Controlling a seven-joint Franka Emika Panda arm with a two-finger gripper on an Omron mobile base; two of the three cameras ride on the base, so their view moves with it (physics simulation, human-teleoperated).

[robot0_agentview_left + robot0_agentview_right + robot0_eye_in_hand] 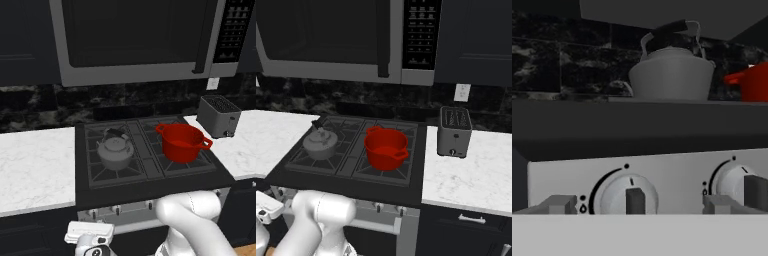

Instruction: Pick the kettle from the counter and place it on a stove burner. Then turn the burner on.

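The dull-grey kettle stands upright on the front-left stove burner, its dark-topped handle arched above it. From the hand view the kettle sits above the stove's front edge. My gripper is low in front of the control panel. It is open, with its fingertips on either side of a white knob and apart from it. The hand hangs below the stove front. The white marble counter flanks the cooktop.
A red two-handled pot occupies the right burner. A grey toaster stands on the right counter. A microwave hangs over the stove. A second knob lies to the right.
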